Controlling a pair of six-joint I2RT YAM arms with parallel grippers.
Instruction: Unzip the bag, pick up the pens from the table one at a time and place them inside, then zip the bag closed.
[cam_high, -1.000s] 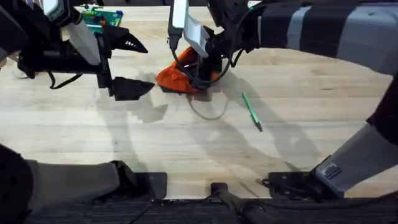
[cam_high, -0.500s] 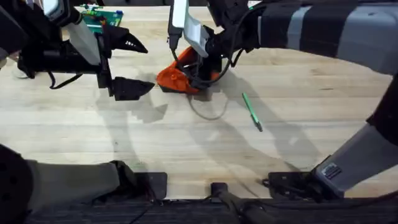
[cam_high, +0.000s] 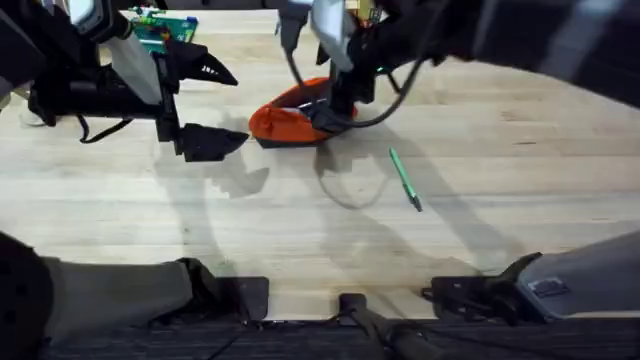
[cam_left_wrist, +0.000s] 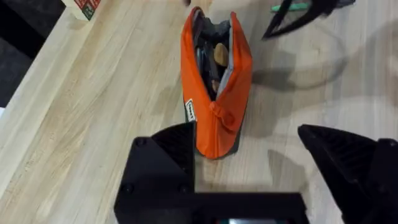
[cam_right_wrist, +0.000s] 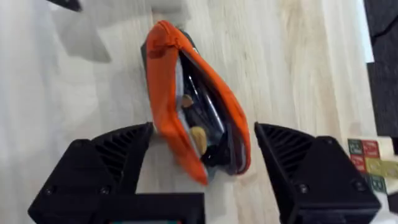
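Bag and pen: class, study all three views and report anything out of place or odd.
Nothing is damaged or spilled. The bag stands on the table with its zipper open, things inside. One green pen lies loose on the table beside it. Both grippers, left and right, are open.

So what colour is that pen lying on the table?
Green with a dark tip; the pen shows best in the overhead view.

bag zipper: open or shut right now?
Open. The bag gapes along its top in both wrist views, with dark lining and small items visible inside. The pen lies on the table.
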